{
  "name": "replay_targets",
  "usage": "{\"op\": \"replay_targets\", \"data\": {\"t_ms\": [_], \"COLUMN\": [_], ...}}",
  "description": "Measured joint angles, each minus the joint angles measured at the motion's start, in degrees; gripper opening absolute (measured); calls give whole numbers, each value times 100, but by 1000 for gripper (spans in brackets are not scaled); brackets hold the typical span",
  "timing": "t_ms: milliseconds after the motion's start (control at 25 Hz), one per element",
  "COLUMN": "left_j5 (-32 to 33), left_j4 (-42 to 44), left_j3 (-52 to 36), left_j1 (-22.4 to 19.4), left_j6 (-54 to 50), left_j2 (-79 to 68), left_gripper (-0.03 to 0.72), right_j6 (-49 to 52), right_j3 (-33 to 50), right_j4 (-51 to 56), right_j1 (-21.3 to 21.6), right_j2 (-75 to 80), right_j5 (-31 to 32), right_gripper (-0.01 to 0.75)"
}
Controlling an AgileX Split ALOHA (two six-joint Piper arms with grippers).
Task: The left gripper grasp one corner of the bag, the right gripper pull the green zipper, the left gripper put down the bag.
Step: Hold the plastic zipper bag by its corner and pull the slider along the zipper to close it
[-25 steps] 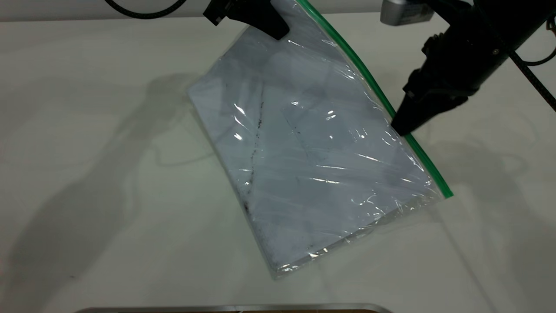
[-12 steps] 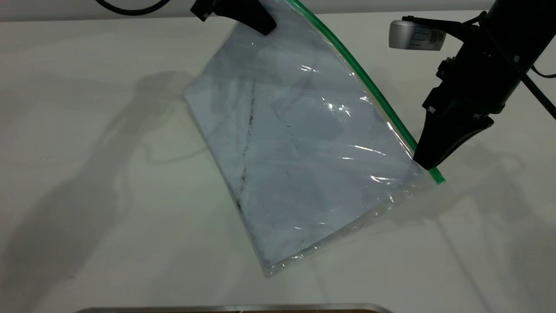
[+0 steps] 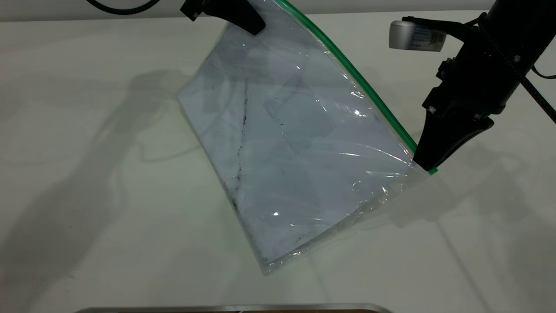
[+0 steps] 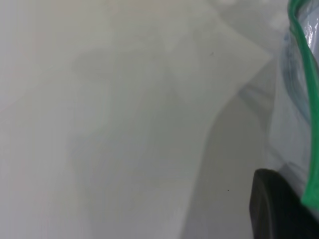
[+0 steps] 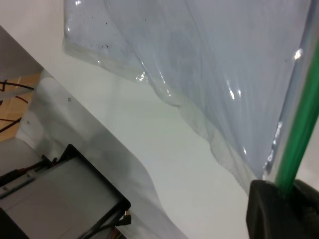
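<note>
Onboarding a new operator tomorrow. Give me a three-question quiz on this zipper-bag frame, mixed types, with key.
1. True or false: the bag lies flat on the table.
2. Which claw is shut on the green zipper? A) left claw B) right claw
3. Fill in: the right claw sits near the zipper's ____ end in the exterior view.

Key: 1 false, the left claw holds one corner raised; 2 B; 3 lower.

Even, fairly bright overhead lighting.
Soft arm shadows are cast across the table [image 3: 87,195]; glare glints on the bag [image 3: 295,143]; the left wrist view is blurred.
</note>
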State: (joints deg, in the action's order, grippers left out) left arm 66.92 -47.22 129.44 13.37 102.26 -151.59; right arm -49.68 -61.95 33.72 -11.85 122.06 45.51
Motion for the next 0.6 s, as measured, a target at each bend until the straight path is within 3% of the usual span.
{"op": "replay_targets", "data": {"t_ms": [160,400,520,600], "left_j5": [0,0,0,0], "left_j4": [-4,38,22,2], "left_j3": [0,0,0,0], "left_j1": [-17,-66,-66,-66], "left_j6": [0,-268,-711,-986], "left_j2": [0,5,5,16], "left_gripper": [52,62,101,172], "right_j6": [0,-4,-9,-16], "right_j3": [5,9,9,9], "right_j4": [86,182,186,186], "right_j1": [0,5,5,5], "right_j2": [0,0,0,0], "right_j5": [-77,-314,-397,-436], "right_gripper": [116,361,466,509]}}
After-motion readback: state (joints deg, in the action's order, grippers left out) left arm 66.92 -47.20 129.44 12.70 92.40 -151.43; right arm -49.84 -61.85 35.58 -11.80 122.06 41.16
